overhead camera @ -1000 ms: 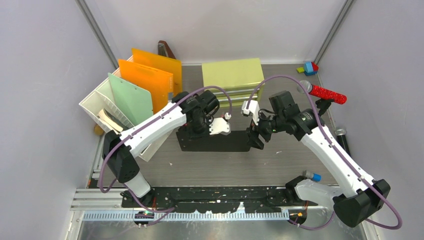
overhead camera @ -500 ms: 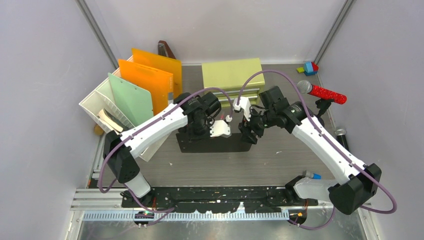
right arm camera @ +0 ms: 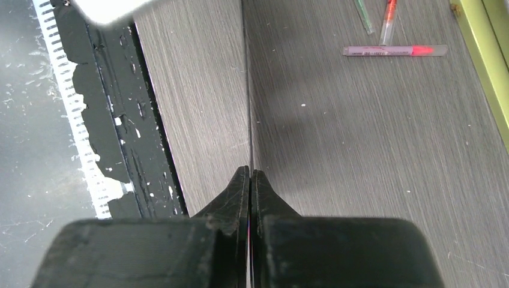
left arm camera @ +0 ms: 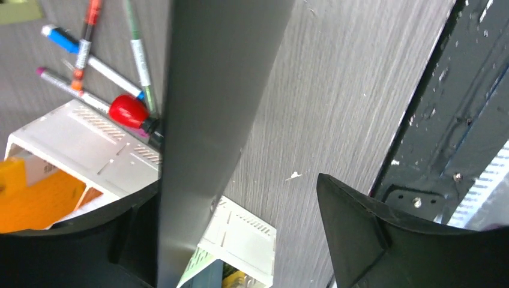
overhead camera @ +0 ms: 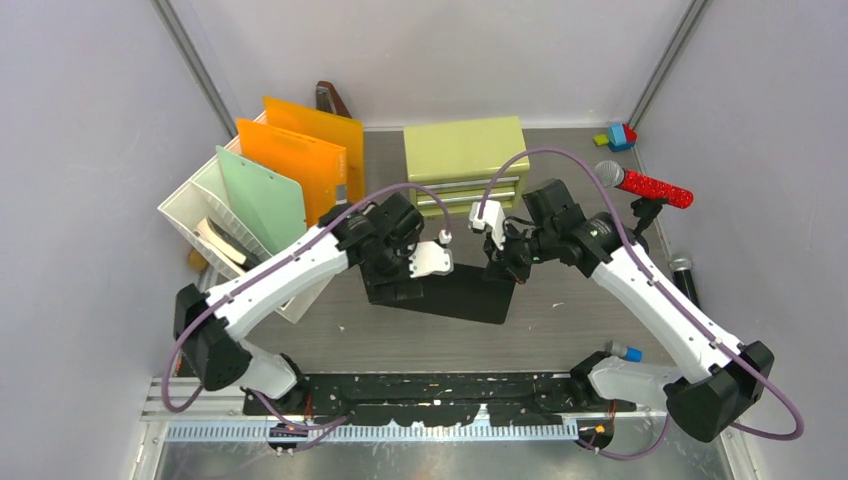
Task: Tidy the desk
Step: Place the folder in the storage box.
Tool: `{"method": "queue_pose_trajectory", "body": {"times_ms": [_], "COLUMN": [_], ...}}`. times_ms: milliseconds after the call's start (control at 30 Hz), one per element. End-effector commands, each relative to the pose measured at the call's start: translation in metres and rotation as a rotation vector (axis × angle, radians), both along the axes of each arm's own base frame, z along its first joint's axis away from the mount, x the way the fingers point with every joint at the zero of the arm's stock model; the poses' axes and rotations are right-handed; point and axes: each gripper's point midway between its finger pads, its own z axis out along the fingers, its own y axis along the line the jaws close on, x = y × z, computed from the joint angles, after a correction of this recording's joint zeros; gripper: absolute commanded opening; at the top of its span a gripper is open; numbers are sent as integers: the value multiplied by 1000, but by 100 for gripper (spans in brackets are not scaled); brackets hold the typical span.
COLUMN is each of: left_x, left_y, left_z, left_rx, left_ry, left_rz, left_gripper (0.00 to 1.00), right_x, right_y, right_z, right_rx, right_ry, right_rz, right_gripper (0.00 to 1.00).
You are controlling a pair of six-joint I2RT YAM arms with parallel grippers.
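A thin black flat board (overhead camera: 440, 293) is held up, tilted, above the desk (overhead camera: 570, 320) in the middle of the top view. My right gripper (overhead camera: 503, 262) is shut on its right end. In the right wrist view the board (right arm camera: 247, 90) runs edge-on as a fine line out of the closed fingertips (right arm camera: 240, 180). My left gripper (overhead camera: 398, 272) is open at the board's left end. In the left wrist view the board (left arm camera: 210, 90) passes between the spread fingers, close to the left one, with a wide gap to the right finger (left arm camera: 348, 222).
A white file rack (overhead camera: 215, 215) with orange and green dividers stands at the left. A yellow-green drawer cabinet (overhead camera: 465, 150) sits behind the board. A red microphone (overhead camera: 650, 185) and toy blocks (overhead camera: 618, 135) lie far right. Loose pens (left arm camera: 90, 60) and a pink highlighter (right arm camera: 393, 51) lie on the desk. A black rail (overhead camera: 420, 395) lines the near edge.
My right gripper came in from the right and shut on the board's right end. My left gripper let go and opened. The board has swung, its right end nearer now.
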Motion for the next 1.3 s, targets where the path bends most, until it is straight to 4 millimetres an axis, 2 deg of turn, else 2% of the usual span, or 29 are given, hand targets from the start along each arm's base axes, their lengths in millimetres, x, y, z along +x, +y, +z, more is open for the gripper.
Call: {"method": "queue_pose_trajectory", "body": {"times_ms": [0, 333, 600, 767, 967, 1267], "left_x": [24, 46, 52, 59, 56, 26], "left_y": [-3, 32, 49, 53, 49, 26], "left_z": [39, 71, 66, 70, 76, 78], "left_rx": [-211, -449, -603, -717, -867, -1008], "left_ry": [-159, -229, -214, -212, -134, -4], "left_rz": [95, 285, 372, 387, 361, 164], "left_gripper": [87, 99, 100, 100, 98, 94], "right_x": [-2, -6, -14, -18, -26, -28], "right_y": [-7, -22, -21, -17, -11, -2], "right_z": [21, 58, 82, 93, 114, 121], "right_rx": [25, 23, 56, 76, 140, 200], "right_ry": [-84, -179, -186, -175, -169, -130], "right_rz": [-3, -5, 27, 53, 79, 93], "right_gripper": [0, 0, 0, 0, 0, 0]}}
